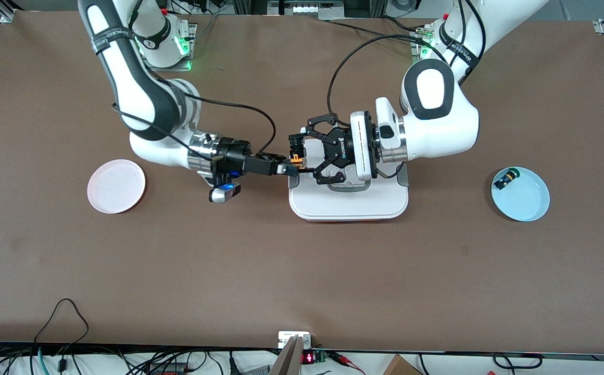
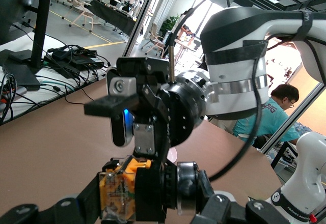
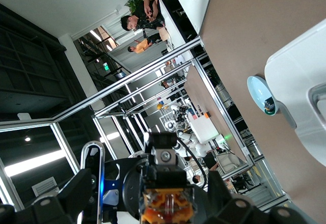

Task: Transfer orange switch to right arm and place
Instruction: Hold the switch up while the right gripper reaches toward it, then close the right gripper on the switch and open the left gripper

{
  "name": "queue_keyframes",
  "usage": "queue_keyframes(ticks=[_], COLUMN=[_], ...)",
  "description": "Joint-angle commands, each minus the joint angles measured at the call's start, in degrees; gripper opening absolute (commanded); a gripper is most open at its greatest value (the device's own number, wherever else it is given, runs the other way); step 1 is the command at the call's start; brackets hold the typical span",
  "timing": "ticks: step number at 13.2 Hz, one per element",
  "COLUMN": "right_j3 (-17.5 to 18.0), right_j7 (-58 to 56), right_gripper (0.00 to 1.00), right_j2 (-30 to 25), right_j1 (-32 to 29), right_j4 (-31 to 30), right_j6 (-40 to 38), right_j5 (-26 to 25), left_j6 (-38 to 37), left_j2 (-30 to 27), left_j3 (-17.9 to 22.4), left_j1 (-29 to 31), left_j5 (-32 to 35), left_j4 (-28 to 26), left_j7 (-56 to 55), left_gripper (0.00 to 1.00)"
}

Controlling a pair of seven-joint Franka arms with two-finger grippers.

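My left gripper clamps the orange switch [image 1: 295, 158] above the white tray [image 1: 349, 205]; my right gripper [image 1: 287, 169] is still open. Handover is midway. Remaining: right grip, left release, then placement, probably on the pink plate [image 1: 116, 186].

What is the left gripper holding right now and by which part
Only the left gripper grips the orange switch over the white tray: the left gripper clamps its orange block end, and the right gripper is still open.

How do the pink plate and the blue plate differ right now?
The pink plate lies toward the right arm's end of the table; the blue plate lies toward the left arm's end. The pink plate holds nothing, while the blue plate holds a small black switch with a green-yellow cap near its rim. Both are round, shallow and flat on the table.
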Motion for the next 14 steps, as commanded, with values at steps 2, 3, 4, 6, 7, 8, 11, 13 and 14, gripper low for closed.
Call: queue_keyframes(ticks=[2, 3, 4, 6, 7, 8, 11, 13, 14], right_j3=[-0.61, -0.61, -0.61, -0.61, -0.61, -0.53, -0.61, -0.61, -0.61], right_j7=[1.60, 1.95, 2.48, 2.57, 2.66, 2.75, 2.66, 2.49, 2.49], right_gripper=[0.95, 0.94, 0.93, 0.87, 0.84, 0.81, 0.65, 0.62, 0.60], right_j2=[-3.10, -3.11, -3.11, -3.37, -3.54, -3.72, -4.25, -4.33, -4.34], right_j1=[0.40, 0.32, 0.31, 0.23, 0.23, 0.23, 0.23, 0.14, 0.14], right_j4=[-3.69, -3.87, -3.78, -3.87, -3.87, -3.96, -4.83, -5.10, -5.10], right_j6=[0.43, 0.35, 0.34, 0.26, 0.26, 0.26, -0.18, -0.53, -0.53], right_j5=[2.00, 2.00, 2.00, 2.00, 2.09, 2.09, 2.09, 2.09, 2.09], left_j6=[0.52, 0.52, 0.52, 0.44, 0.44, 0.52, 0.52, 0.44, 0.44], left_j2=[-0.35, -0.35, -0.35, -0.35, -0.35, -0.35, -0.35, -0.35, -0.35], left_j3=[-0.50, -0.50, -0.50, -0.50, -0.50, -0.50, -0.50, -0.50, -0.50], left_j1=[0.48, 0.48, 0.48, 0.48, 0.48, 0.48, 0.48, 0.48, 0.48], left_j5=[-2.03, -2.03, -2.03, -2.03, -2.03, -2.03, -2.03, -2.03, -2.03], left_j4=[-0.42, -0.42, -0.42, -0.51, -0.51, -0.51, -0.59, -0.77, -0.77], left_j7=[2.13, 2.13, 2.13, 2.13, 2.13, 2.13, 2.13, 2.13, 2.13], left_gripper=[0.19, 0.19, 0.19, 0.19, 0.20, 0.20, 0.20, 0.20, 0.20])
